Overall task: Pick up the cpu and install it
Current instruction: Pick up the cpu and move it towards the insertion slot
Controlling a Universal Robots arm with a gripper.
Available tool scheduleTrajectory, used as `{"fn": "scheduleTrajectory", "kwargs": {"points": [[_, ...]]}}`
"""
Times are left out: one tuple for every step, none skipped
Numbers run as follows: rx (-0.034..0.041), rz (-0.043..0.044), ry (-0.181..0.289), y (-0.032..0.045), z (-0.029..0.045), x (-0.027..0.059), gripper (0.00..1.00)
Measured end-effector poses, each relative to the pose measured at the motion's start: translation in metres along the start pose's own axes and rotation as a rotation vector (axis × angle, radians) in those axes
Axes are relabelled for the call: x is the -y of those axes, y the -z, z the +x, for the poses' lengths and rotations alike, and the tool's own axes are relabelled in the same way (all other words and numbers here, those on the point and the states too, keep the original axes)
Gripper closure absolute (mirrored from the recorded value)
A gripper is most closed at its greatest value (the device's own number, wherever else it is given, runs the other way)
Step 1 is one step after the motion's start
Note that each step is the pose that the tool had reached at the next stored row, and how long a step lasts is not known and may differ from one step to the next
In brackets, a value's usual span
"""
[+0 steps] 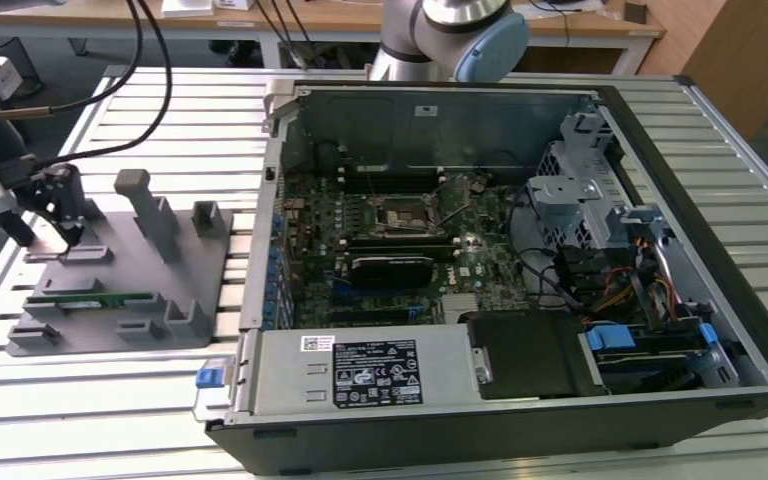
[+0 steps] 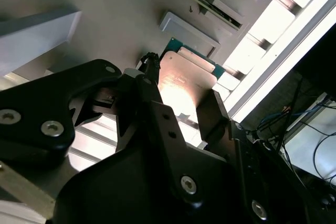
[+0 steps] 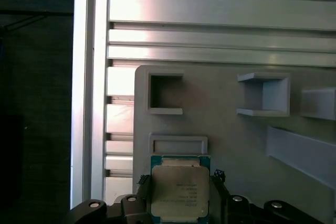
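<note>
Gripping the cpu [image 3: 180, 195] from two opposite sides, the claw [image 3: 180, 181] has its black fingers [image 2: 153, 85] narrowed to the chip's width and set against its edges, with no gap to be seen.

The first wrist view looks straight down on the chip. Its pale metal lid and thin green rim sit at the edge of the grey fixture plate [image 3: 231, 140], just beside a low rectangular frame [image 3: 178, 143] and near a square pocket [image 3: 165, 94]. The second wrist view takes the same grip at a slant, with the lid catching bright light between the two fingers. Neither wrist view settles whether the chip rests on the plate or hangs just above it.

The exterior view gives the wider layout. At its left the claw stands over the plate's far corner, well apart from the open computer case [image 1: 438, 120]. A square socket [image 1: 395, 212] sits in the middle of the case's motherboard. A green memory stick [image 1: 91, 298] stands on its long edge in holders on the plate, nearer the camera. Plate and case both stand on the slatted metal surface [image 1: 117, 400].
</note>
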State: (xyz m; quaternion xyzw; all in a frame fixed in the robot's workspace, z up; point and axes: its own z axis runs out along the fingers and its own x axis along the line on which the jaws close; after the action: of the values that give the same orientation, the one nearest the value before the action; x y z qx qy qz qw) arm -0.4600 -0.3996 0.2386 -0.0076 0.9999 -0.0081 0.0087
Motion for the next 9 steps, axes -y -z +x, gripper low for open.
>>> {"fn": "scheduleTrajectory", "kwargs": {"points": [[-0.0001,0.0,0.0,0.0013,0.0,-0.0001,0.47],[0.0,0.0,0.0,0.0024,0.0,-0.0002,0.47],[0.0,0.0,0.0,0.0035,-0.0001,-0.0004,0.47],[0.0,0.0,0.0,0.0045,-0.0001,-0.0005,0.47],[0.0001,0.0,0.0,0.0053,-0.0001,-0.0007,0.47],[0.0001,0.0,0.0,0.006,-0.0001,-0.0008,0.47],[0.0001,0.0,0.0,0.0067,-0.0002,-0.0009,0.47],[0.0001,0.0,0.0,0.0073,-0.0002,-0.001,0.47],[0.0001,0.0,0.0,0.008,-0.0002,-0.0011,0.47]]}}
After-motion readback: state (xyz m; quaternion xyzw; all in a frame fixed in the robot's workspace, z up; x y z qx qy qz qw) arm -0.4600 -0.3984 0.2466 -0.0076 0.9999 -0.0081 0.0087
